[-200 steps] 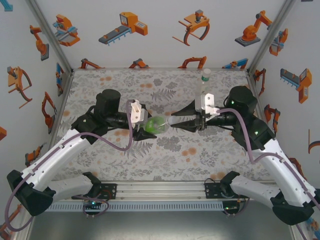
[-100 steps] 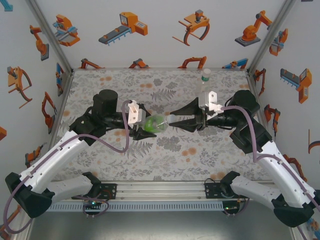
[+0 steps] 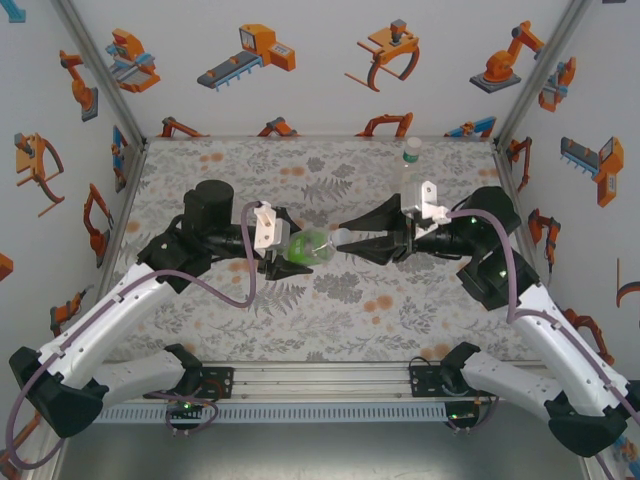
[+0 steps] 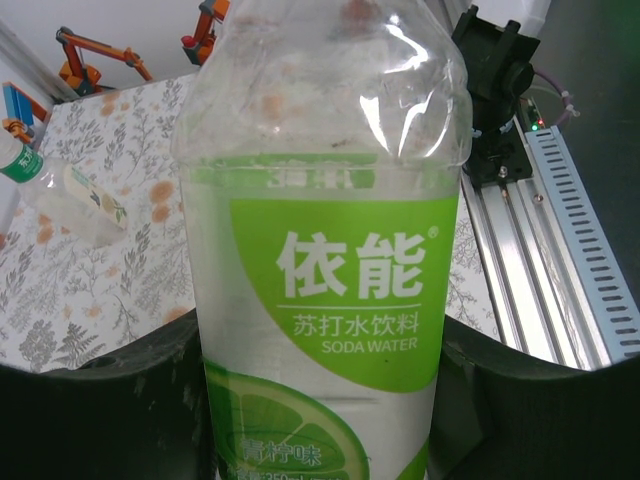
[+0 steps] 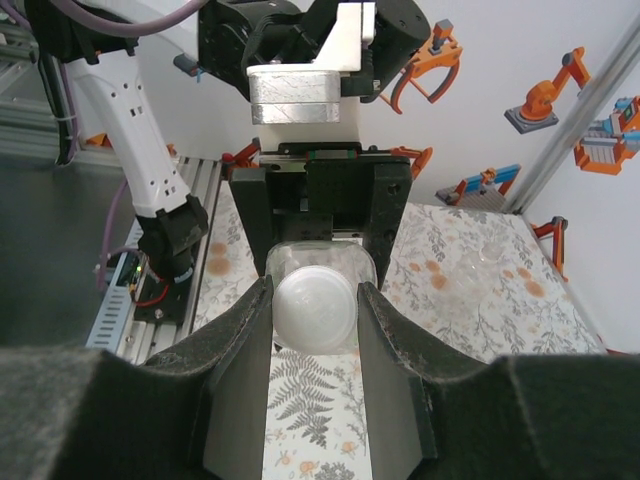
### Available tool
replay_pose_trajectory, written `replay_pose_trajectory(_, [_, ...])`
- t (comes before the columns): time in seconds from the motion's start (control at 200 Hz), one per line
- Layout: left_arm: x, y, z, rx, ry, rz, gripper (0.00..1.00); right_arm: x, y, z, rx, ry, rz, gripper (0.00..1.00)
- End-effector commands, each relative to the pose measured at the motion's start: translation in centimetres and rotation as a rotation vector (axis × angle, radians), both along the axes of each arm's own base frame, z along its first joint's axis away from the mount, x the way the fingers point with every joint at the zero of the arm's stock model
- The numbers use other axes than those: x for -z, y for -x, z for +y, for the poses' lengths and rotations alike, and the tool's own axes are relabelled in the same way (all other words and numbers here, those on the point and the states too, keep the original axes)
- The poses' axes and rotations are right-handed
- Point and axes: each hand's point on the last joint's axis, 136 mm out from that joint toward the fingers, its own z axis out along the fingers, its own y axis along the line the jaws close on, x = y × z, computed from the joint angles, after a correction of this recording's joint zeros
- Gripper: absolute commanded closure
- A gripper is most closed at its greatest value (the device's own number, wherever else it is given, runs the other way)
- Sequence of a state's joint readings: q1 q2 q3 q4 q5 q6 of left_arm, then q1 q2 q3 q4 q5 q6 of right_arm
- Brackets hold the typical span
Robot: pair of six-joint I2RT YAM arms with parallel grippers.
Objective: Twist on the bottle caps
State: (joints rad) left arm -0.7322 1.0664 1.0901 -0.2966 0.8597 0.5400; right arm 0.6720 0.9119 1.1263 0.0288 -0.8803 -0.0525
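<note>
Mid-air over the grey floral-print counter (image 3: 330, 320), the clear plastic bottle with the lime-green soda-water label (image 3: 312, 247) lies on its side above the middle of the counter, lifted off the surface. Its long axis runs across the scene, left to right. The base is toward the left arm, and the neck and mouth point straight at the right arm.

The left fingers (image 3: 288, 266) are clamped tight on the bottle's labelled body. The left wrist view has the label square on, with a black finger pressing in at either edge.

At the other end, the right fingers (image 3: 362, 247) meet the bottle nose to nose, drawn in to a narrow gap, and that gap is filled. The right wrist view shows the small round milky-white plastic cap (image 5: 315, 308) face-on, right up against the bottle's mouth, with a finger touching it on each side. That is a firm pinch on the cap, with cap and bottle lined up on one axis.

Behind the right fingers, toward the far right of the counter, a second clear plastic bottle with a green band under its pale top (image 3: 411, 170) sits well apart from the action. It stands upright.
</note>
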Motion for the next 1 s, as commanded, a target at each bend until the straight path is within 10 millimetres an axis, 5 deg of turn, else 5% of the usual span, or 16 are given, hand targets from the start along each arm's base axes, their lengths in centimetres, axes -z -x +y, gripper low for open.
replay_pose_trajectory(0.0, [-1.8, 0.6, -0.1, 0.023, 0.057, -0.029, 1.0, 0.0, -1.8, 0.3, 0.076, -0.038, 0.068, 1.0])
replay_pose_trajectory(0.376, [-0.5, -3.0, -0.5, -0.164, 0.008, 0.038, 1.0, 3.8, -11.0, -1.8, 0.523, -0.17, 0.604, 1.0])
replay_pose_trajectory(0.556, [0.2, -4.3, -0.3, -0.24, -0.017, 0.043, 1.0, 6.5, -13.6, -3.5, 0.668, -0.282, 0.925, 1.0])
replay_pose_trajectory(0.781, [0.8, -5.2, -0.5, -0.277, -0.037, 0.048, 1.0, 9.3, -14.4, -3.5, 0.724, -0.311, 1.274, 1.0])
replay_pose_trajectory(0.996, [0.9, -5.7, -0.9, -0.283, -0.032, 0.056, 1.0, 8.8, -14.3, -3.5, 0.755, -0.264, 1.294, 1.0])
